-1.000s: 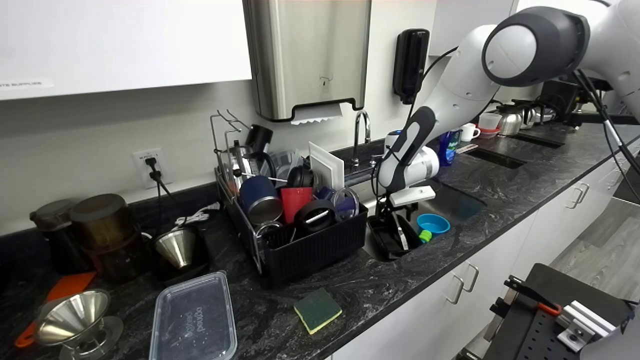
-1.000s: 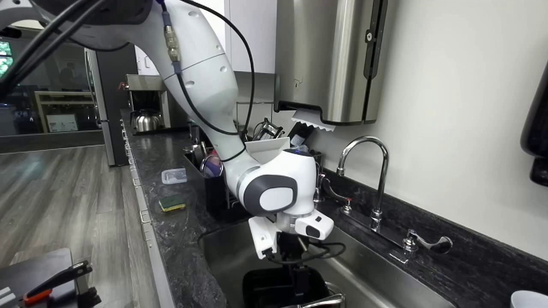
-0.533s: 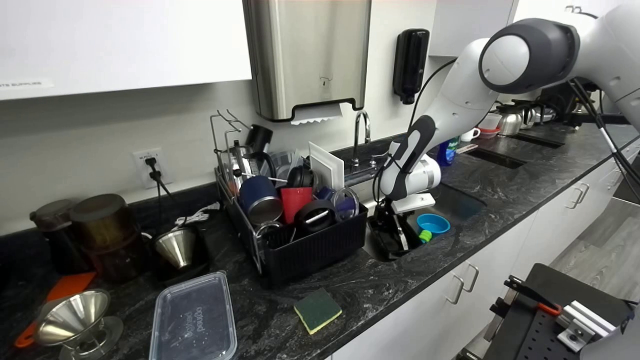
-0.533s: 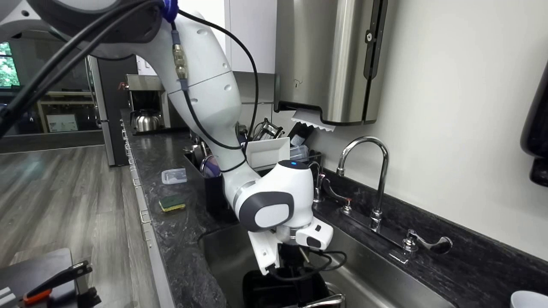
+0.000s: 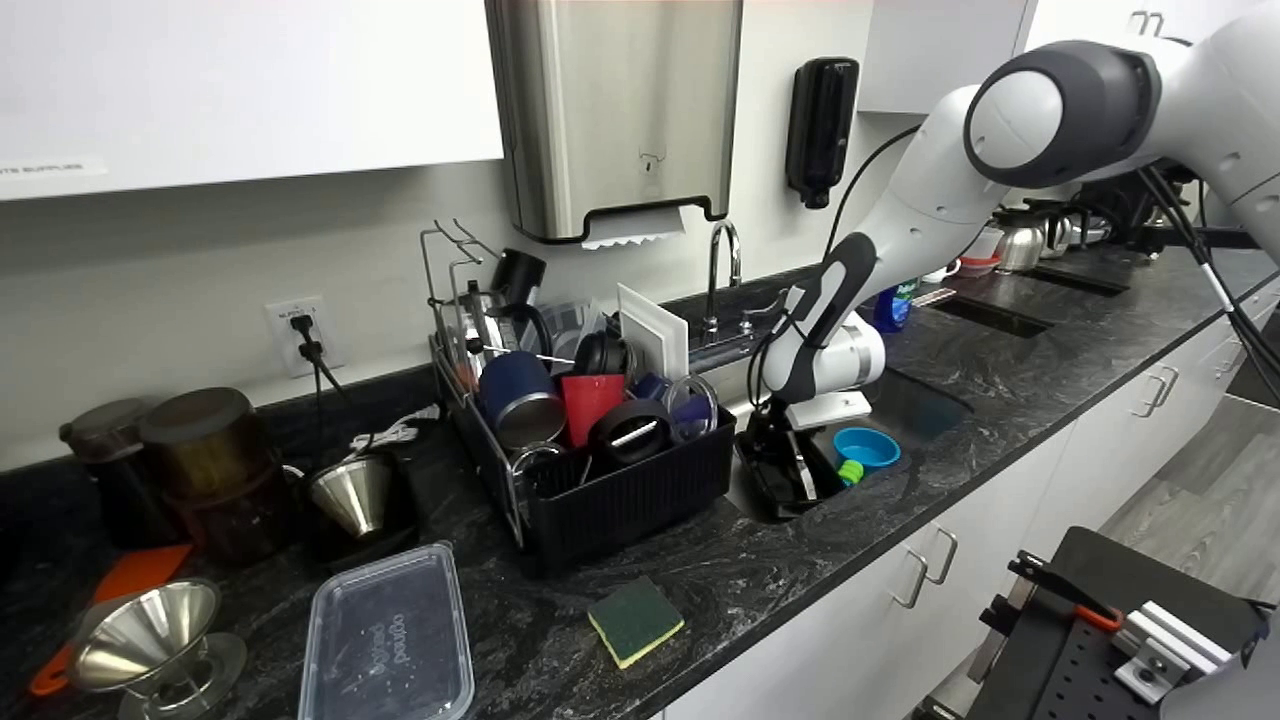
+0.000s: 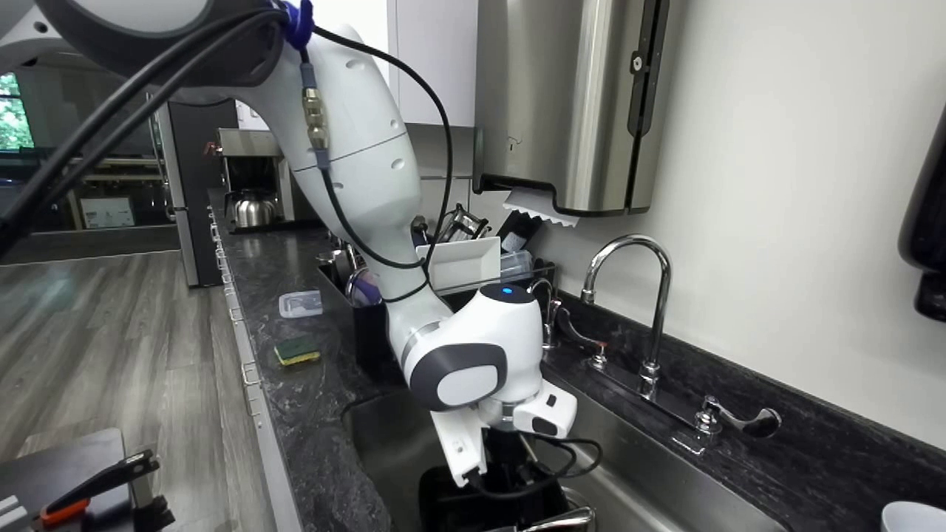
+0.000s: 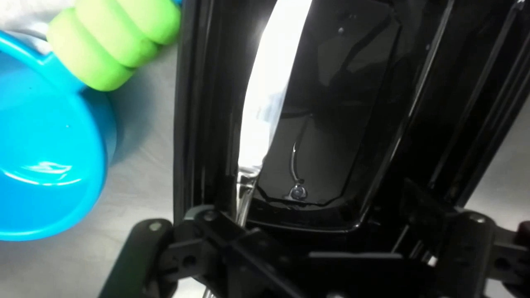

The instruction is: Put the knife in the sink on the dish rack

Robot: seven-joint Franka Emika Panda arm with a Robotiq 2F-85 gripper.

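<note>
The silver knife [image 5: 803,470] lies along one side of a black tray [image 5: 762,485] in the sink [image 5: 925,400]. In the wrist view the blade [image 7: 267,91] is bright, and the handle runs behind my left-hand finger. My gripper [image 7: 331,225] is open, low over the near end of the tray [image 7: 327,145], with its fingers apart. It also shows low in the sink in both exterior views [image 5: 770,430] [image 6: 508,469]. Whether a finger touches the handle cannot be told. The black dish rack [image 5: 640,510] stands beside the sink, full of dishes; it is partly hidden behind the arm [image 6: 371,332].
A blue bowl [image 7: 45,140] with a green handle [image 7: 112,41] sits beside the tray in the sink. A faucet [image 6: 654,318] stands behind the sink. The rack holds a white plate [image 5: 655,335], a red cup [image 5: 592,408] and mugs. A sponge [image 5: 637,620] lies on the counter.
The arm has moved down, lowering my gripper further into the sink at the black tray, with most of the motion in the earlier half second. The knife has not visibly moved.
</note>
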